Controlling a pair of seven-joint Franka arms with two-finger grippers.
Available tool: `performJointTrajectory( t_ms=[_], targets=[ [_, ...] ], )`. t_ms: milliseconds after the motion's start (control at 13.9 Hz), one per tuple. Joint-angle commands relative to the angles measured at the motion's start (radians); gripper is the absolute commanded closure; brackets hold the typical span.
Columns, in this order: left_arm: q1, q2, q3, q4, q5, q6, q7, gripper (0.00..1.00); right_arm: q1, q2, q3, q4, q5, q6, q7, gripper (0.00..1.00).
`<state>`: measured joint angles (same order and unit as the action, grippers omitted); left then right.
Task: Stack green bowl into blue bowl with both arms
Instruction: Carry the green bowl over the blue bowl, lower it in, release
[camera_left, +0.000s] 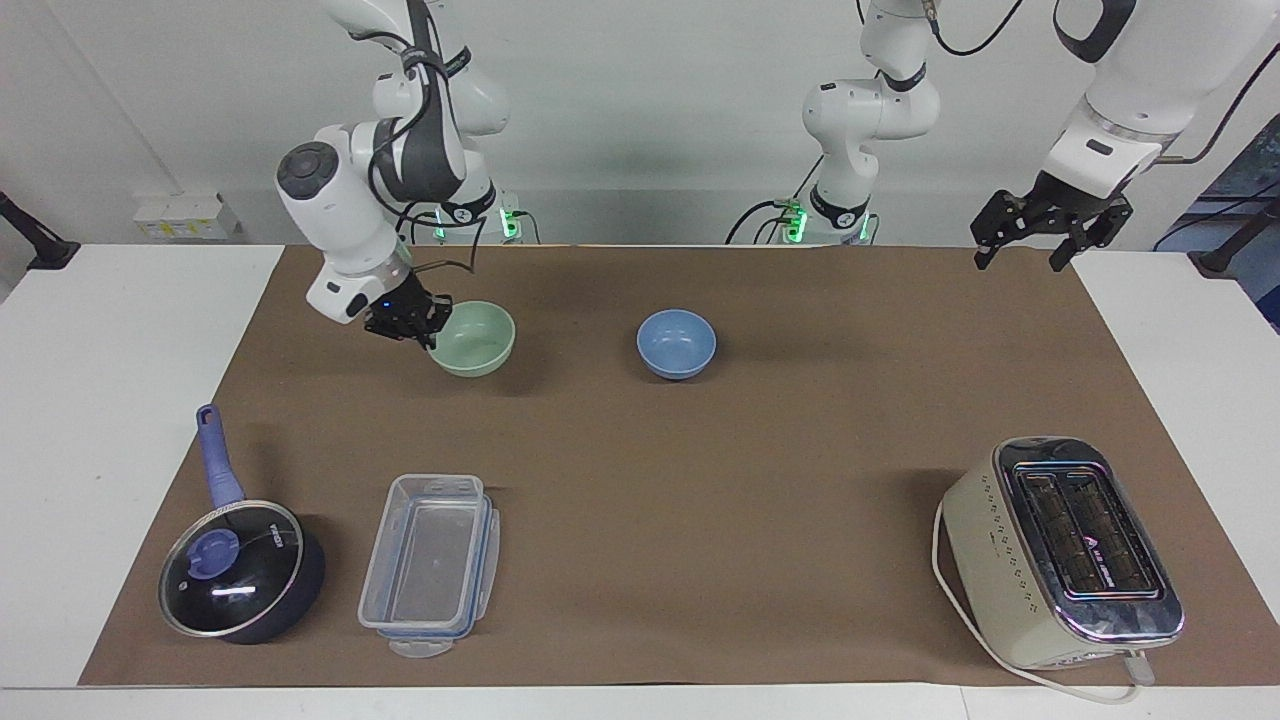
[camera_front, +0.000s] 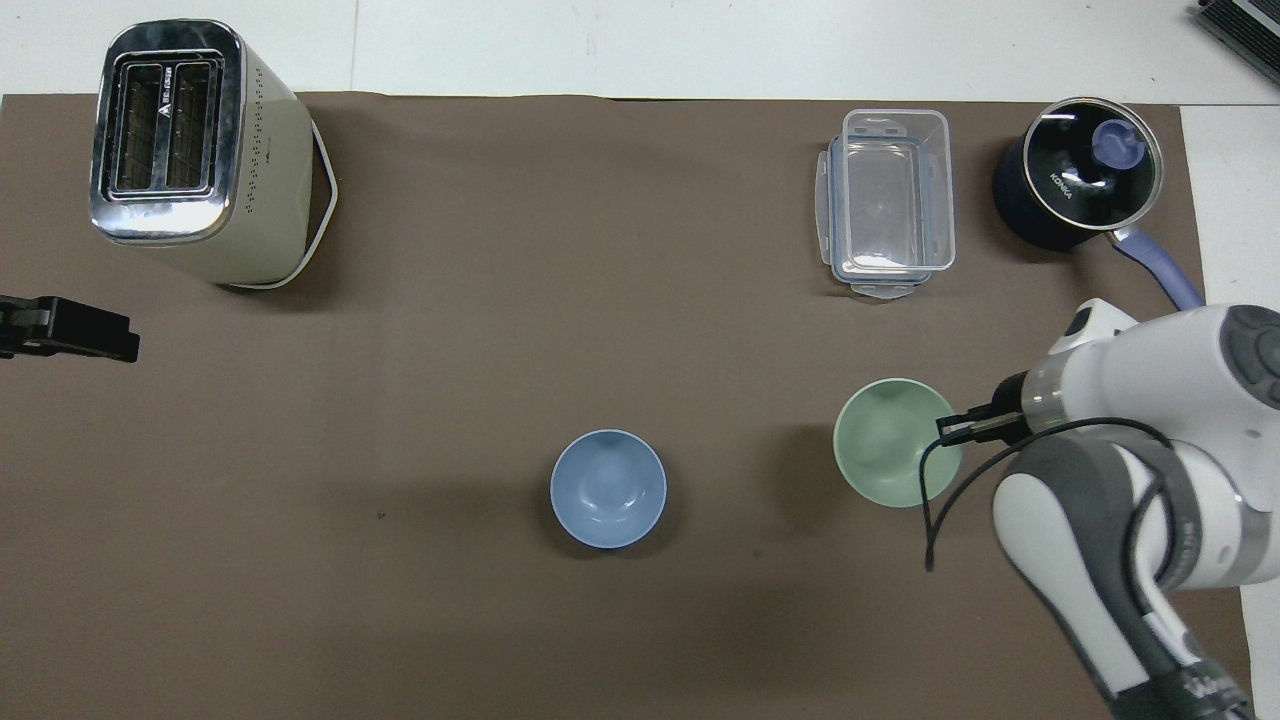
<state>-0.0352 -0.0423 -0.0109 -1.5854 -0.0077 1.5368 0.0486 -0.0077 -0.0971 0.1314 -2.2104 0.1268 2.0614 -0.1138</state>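
Green bowl held by its rim in right gripper, apparently lifted over the mat beside blue bowl. Left gripper waits, fingers spread, partly cropped overhead.

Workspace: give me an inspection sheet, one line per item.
Surface: brown mat over a white table.
Job's things: green bowl off the mat, gripped at its rim; blue bowl on the mat mid-table, nothing in it.
Clutter: toaster, clear container, lidded pot, all farther from the robots than the bowls.
Grippers: right gripper shut on the green bowl; left gripper waits, fingers open, over the mat's side.
Cables: toaster cord; cable along the right arm.
Surroundings: white wall; wall socket.
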Motion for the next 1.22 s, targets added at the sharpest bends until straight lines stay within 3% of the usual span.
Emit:
performJointTrajectory(
  t_ms=[0, 360, 504, 792, 1152],
  targets=[
    [0.008, -0.002, -0.007, 0.012, 0.018, -0.020, -0.001, 0.00, 0.136, 0.042, -0.001, 0.082, 0.016, -0.004, 0.173, 1.00],
    [0.008, -0.002, -0.006, 0.012, 0.018, -0.020, 0.000, 0.00, 0.340, 0.129, 0.000, 0.182, 0.019, -0.003, 0.431, 1.00],
    [0.008, -0.002, -0.007, 0.012, 0.018, -0.020, 0.000, 0.00, 0.411, 0.178, 0.000, 0.190, 0.019, 0.057, 0.531, 1.00],
    [0.008, -0.002, -0.006, 0.012, 0.018, -0.020, 0.000, 0.00, 0.466, 0.246, 0.002, 0.207, 0.020, 0.095, 0.562, 1.00],
    [0.008, -0.002, -0.007, 0.012, 0.018, -0.020, 0.000, 0.00, 0.500, 0.273, 0.005, 0.190, 0.020, 0.109, 0.597, 1.00]
  ],
)
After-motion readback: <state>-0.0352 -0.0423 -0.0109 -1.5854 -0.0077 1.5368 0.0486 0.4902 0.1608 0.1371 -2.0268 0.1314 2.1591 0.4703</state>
